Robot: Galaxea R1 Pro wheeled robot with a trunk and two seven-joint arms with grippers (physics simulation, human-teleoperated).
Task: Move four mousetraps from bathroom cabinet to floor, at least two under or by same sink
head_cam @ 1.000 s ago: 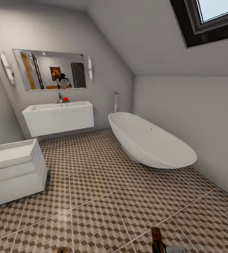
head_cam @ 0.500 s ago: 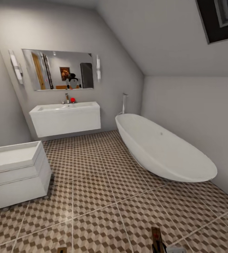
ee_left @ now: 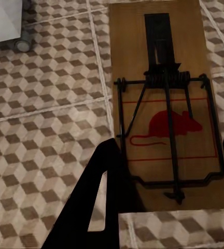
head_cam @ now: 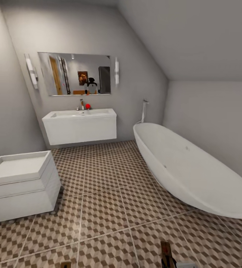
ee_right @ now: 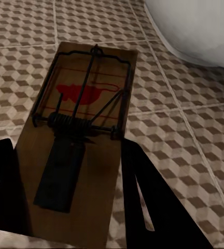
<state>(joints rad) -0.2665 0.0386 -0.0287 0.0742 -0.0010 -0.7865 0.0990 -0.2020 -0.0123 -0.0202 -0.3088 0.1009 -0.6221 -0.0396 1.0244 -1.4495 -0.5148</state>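
In the left wrist view a brown wooden mousetrap [ee_left: 166,104] with dark wire and a red mouse print sits between the dark fingers [ee_left: 99,202] of my left gripper [ee_left: 169,150], which is shut on it above the cube-patterned bathroom floor [ee_left: 44,135]. My right gripper [ee_right: 65,148] is shut on a second mousetrap [ee_right: 81,140] in the same way. The tips of both traps [head_cam: 166,252] [head_cam: 65,265] poke up at the bottom edge of the head view. The bathroom sink [head_cam: 79,124], with its chrome tap [head_cam: 81,104], hangs on the far wall. The cabinet is in view.
A big white oval bathtub [head_cam: 195,175] runs along the right side. A small white drawer unit on castors [head_cam: 22,184] stands at the left. A mirror [head_cam: 76,73] hangs above the sink, and a small red object [head_cam: 87,106] sits by the tap. Tiled floor [head_cam: 106,201] stretches between them.
The whole head view has shifted: sink, tub and drawer unit slid rightwards in the picture and the skylight left it, so the camera turned. Both traps stay at the bottom edge.
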